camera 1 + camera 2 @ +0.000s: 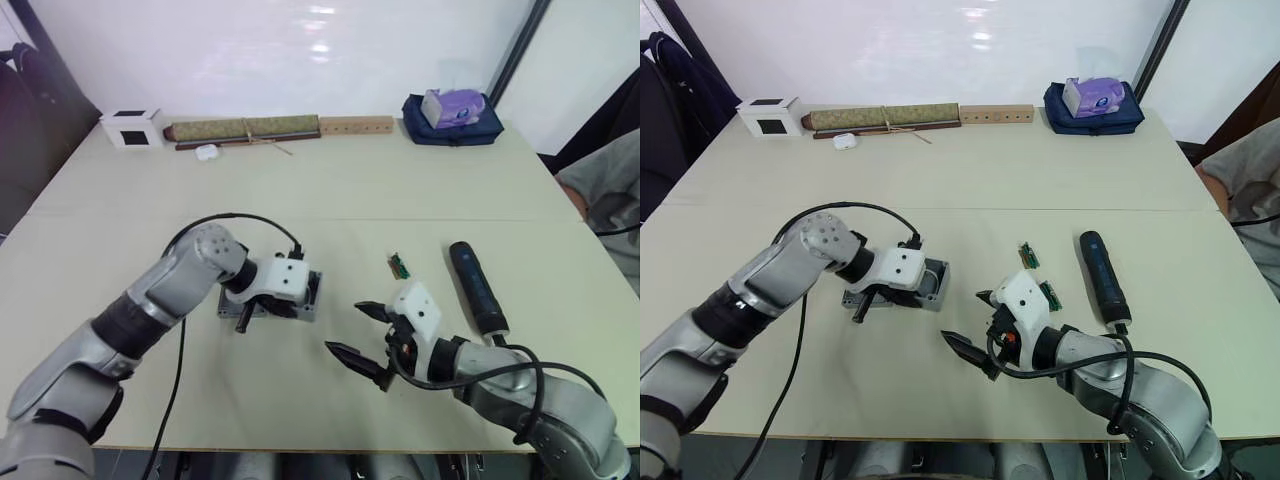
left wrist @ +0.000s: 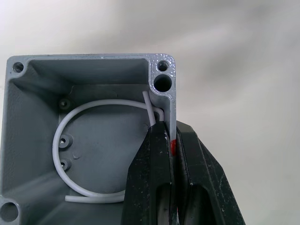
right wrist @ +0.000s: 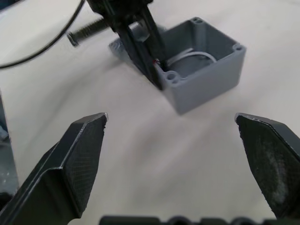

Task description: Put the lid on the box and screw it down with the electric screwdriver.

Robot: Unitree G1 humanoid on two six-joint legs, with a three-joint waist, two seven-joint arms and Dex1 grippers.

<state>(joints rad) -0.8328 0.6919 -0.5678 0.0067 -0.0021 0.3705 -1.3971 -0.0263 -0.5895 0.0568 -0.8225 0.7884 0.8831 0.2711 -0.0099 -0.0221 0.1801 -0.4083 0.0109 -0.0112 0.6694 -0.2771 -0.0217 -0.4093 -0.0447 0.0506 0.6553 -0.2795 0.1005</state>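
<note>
Left claw (image 2: 171, 154) clenched on box (image 3: 206, 77) wall; rigid, light plastic. Right claw (image 1: 355, 330) released; screwdriver (image 1: 478, 287) at its 2 o'clock.

A lab or workshop bench is suggested: a wide pale table (image 1: 330, 180) is set against a plain white wall (image 1: 260, 50), and small green circuit strips (image 1: 1028, 256) and a drilled wooden bar (image 1: 356, 125) are laid out on it.
</note>
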